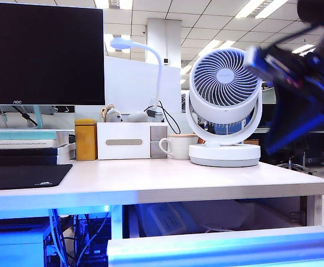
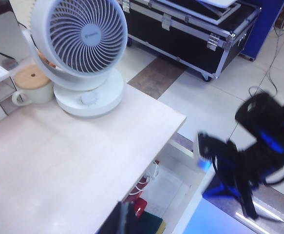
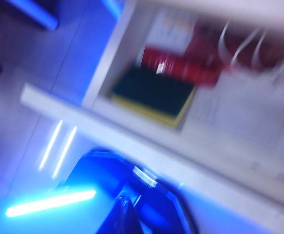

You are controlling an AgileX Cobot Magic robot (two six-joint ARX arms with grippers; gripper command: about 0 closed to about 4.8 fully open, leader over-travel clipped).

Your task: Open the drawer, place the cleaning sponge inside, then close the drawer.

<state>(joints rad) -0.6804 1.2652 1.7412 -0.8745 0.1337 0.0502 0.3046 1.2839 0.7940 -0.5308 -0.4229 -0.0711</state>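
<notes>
Right gripper closed, empty | cleaning sponge (image 3: 154, 95) lies in open drawer (image 3: 146, 146) below right gripper (image 3: 127, 204) | left gripper (image 2: 124, 219) above desk (image 2: 59, 161) edge

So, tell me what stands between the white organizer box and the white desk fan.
A white mug stands between the white organizer box and the white desk fan, shown in the exterior view.

Sponge (image 3: 154, 92) inside open drawer (image 1: 223, 245); fan (image 1: 224, 105) right of mug (image 1: 178, 146).
</notes>
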